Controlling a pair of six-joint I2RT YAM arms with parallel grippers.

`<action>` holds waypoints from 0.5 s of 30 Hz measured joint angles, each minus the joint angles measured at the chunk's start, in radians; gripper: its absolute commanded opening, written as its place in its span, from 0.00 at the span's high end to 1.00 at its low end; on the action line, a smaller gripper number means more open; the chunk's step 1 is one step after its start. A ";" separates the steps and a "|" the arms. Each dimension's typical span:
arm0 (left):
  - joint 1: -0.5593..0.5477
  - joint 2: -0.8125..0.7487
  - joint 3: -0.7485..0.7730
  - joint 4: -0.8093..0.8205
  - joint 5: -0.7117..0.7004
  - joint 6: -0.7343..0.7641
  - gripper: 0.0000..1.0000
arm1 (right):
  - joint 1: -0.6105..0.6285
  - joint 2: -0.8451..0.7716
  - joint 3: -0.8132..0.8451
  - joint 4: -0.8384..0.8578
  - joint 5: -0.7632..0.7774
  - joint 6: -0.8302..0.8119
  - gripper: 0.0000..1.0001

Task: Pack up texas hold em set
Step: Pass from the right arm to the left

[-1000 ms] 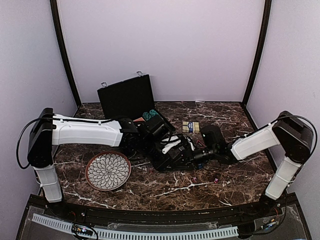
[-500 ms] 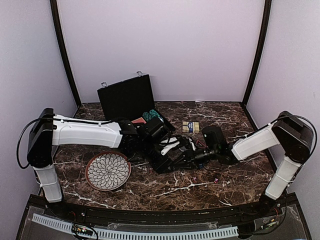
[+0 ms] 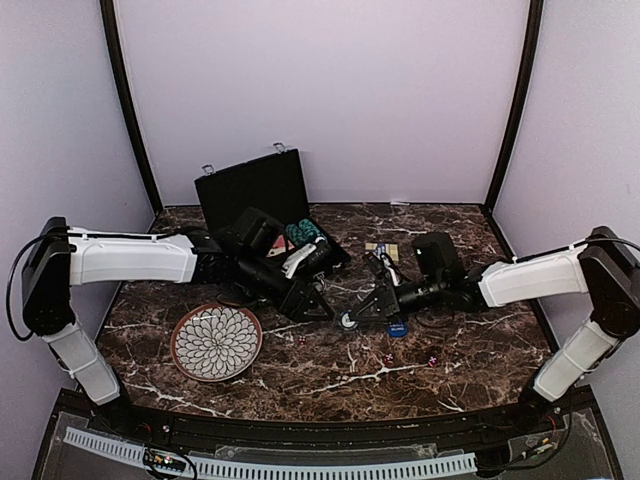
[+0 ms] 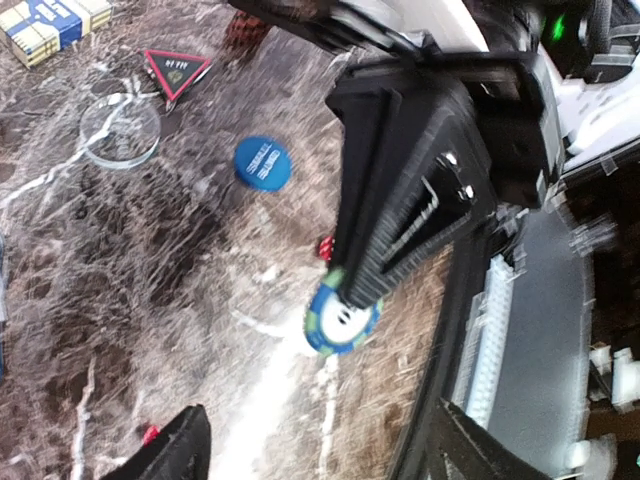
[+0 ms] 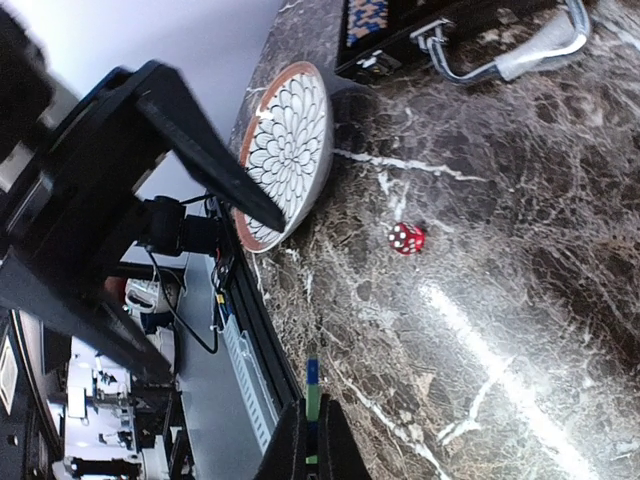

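The black briefcase [image 3: 253, 193] stands open at the back left, with green chips [image 3: 300, 232] in its base. My right gripper [image 3: 362, 308] is shut on a blue-and-green striped poker chip [image 3: 348, 322], held well above the table; the chip also shows in the left wrist view [image 4: 343, 318] and between my fingers in the right wrist view [image 5: 313, 385]. My left gripper [image 3: 308, 300] is open and empty, just left of the chip. A blue button [image 4: 262, 163], card decks [image 3: 381, 252] and red dice [image 3: 388, 357] lie on the table.
The patterned plate [image 3: 216, 342] sits at the front left, near a red die [image 5: 405, 238]. A clear round disc [image 4: 120, 130] and a red-edged triangular piece [image 4: 175, 68] lie by the blue button. Another die [image 3: 432, 360] lies at the front right.
The two grippers, bunched together before, have drawn apart. My left arm pulled back left toward the briefcase. My right gripper now holds the striped chip in the open.
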 measured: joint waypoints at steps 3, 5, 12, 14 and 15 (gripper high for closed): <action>0.045 0.000 -0.032 0.076 0.114 -0.053 0.38 | 0.000 -0.028 0.016 -0.013 -0.033 -0.044 1.00; 0.063 0.000 -0.048 0.119 0.187 -0.095 0.45 | 0.002 -0.042 0.025 -0.017 -0.053 -0.065 1.00; 0.074 0.030 -0.052 0.261 0.377 -0.181 0.54 | 0.018 -0.068 0.044 -0.016 -0.104 -0.094 1.00; 0.074 0.049 -0.052 0.287 0.414 -0.198 0.58 | 0.019 -0.068 0.044 -0.013 -0.111 -0.092 1.00; 0.074 0.059 -0.052 0.298 0.431 -0.203 0.61 | 0.019 -0.068 0.044 -0.005 -0.116 -0.090 1.00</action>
